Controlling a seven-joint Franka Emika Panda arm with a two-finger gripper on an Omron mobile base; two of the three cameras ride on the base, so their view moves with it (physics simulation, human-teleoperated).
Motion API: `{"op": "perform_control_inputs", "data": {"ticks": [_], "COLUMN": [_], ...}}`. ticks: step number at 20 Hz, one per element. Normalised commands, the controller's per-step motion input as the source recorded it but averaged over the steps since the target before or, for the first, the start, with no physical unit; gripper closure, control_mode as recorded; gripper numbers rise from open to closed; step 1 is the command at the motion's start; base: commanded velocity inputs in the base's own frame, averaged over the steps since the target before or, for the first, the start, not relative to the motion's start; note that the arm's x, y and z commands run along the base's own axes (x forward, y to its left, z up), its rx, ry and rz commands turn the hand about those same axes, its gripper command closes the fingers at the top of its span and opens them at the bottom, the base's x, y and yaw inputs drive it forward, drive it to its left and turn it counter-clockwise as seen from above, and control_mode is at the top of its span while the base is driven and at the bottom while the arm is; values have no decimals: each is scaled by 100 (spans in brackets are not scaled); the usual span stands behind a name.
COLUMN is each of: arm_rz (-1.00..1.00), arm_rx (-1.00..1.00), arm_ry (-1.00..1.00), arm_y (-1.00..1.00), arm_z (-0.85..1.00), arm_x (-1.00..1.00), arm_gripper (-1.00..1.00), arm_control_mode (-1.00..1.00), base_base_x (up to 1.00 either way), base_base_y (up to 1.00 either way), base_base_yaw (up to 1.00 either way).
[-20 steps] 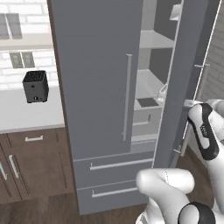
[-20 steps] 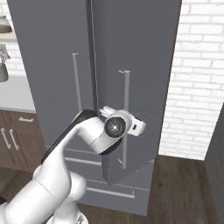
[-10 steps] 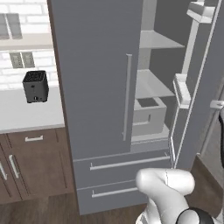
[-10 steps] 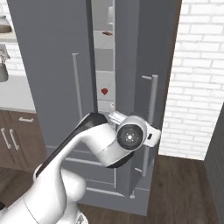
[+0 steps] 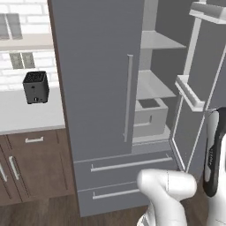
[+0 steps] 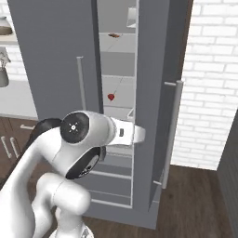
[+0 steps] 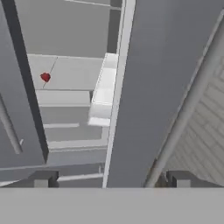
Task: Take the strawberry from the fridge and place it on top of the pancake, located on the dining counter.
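In the left base view the fridge (image 5: 97,88) filled the middle of the frame, its left door shut with a long silver handle (image 5: 128,97) and its right door (image 5: 201,84) swung open toward the right edge. Pale shelves and a grey box-like bin (image 5: 150,115) showed in the opening, two drawers sat below, and a black toaster (image 5: 35,86) stood on the white counter (image 5: 26,115) at the left, above dark wood cabinets (image 5: 31,165). The white arm rose from the lower right. In the right base view the fridge's gap ran down the centre of the frame; the strawberry (image 6: 111,96) sat on a pale shelf in the middle of that gap, and a flat reddish-brown item (image 6: 113,35) lay on a higher shelf near the top. The open door, with its bar handle (image 6: 170,132), stood just right of the gap before a white brick wall (image 6: 211,83), and the arm's elbow crossed the lower left. In the hand view the gripper (image 7: 111,178) stood spread wide at the bottom with nothing between its tips, the edge of the open door rising between them up the frame; the strawberry lay small on its shelf at the upper left.
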Motion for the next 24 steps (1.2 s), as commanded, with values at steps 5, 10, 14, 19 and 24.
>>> {"op": "perform_control_inputs", "data": {"ticks": [5, 10, 14, 19, 24], "arm_rz": [0, 0, 0, -3, -13], "arm_rx": [-59, -29, -12, -9, -1], "arm_ry": [67, 45, 14, 2, 9], "arm_y": [91, 15, -2, -27, -55], "arm_z": [10, -6, -11, -16, -18], "arm_x": [56, 80, 100, 76, 40], "arm_gripper": [-100, -100, -100, -100, -100], "arm_control_mode": [-100, -100, -100, -100, -100], "base_base_x": [0, 0, 0, 0, 0], "base_base_y": [0, 0, 0, 0, 0], "base_base_yaw": [0, 0, 0, 0, 0]}}
